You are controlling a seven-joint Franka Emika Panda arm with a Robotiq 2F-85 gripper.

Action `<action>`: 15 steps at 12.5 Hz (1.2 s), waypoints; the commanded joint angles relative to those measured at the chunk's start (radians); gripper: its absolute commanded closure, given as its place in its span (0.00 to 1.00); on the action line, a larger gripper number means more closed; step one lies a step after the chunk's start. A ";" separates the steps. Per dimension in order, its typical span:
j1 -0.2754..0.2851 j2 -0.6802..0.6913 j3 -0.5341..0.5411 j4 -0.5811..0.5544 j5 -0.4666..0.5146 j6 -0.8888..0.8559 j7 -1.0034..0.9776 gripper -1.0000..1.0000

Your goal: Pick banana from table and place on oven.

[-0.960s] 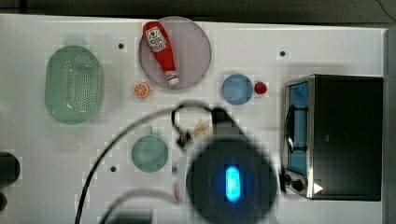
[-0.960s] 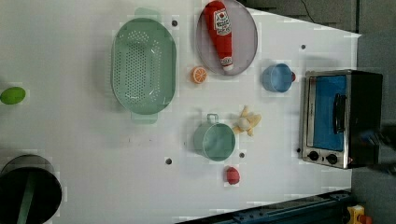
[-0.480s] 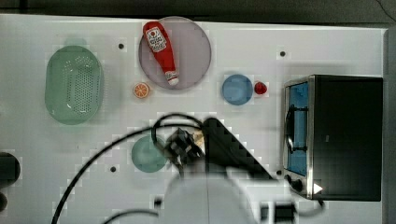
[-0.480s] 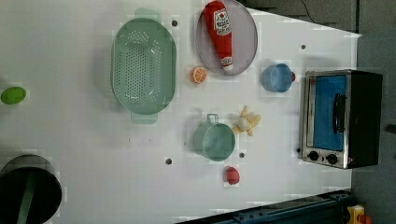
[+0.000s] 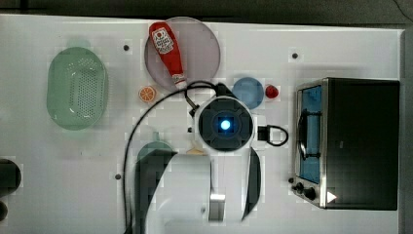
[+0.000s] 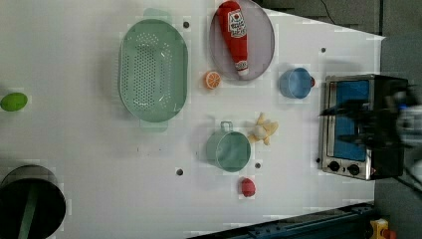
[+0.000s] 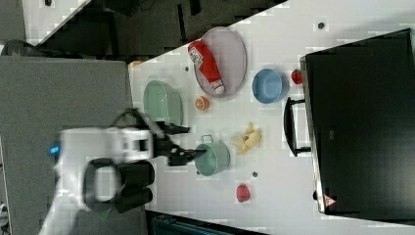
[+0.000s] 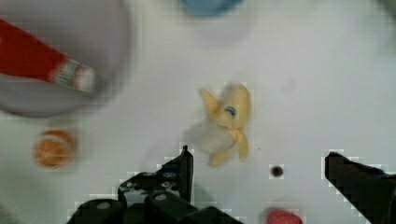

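White table [image 6: 99, 164] carries the untouched banana [image 8: 224, 125], over which the wide-jawed gripper [image 8: 261, 179] has just swung in from the near edge, so grasping comes next.

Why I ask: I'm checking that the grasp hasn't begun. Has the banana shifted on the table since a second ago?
No. In the left view the banana lies in the same spot, beside the green cup and left of the oven.

in the top view the arm [image 5: 214, 161] hides the banana and most of the teal mug [image 5: 151, 148]. in the left view the gripper [image 6: 368, 122] blurs over the oven [image 6: 361, 124].
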 commanded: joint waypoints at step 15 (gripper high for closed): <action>0.034 0.450 0.015 -0.153 0.004 0.651 -0.021 0.15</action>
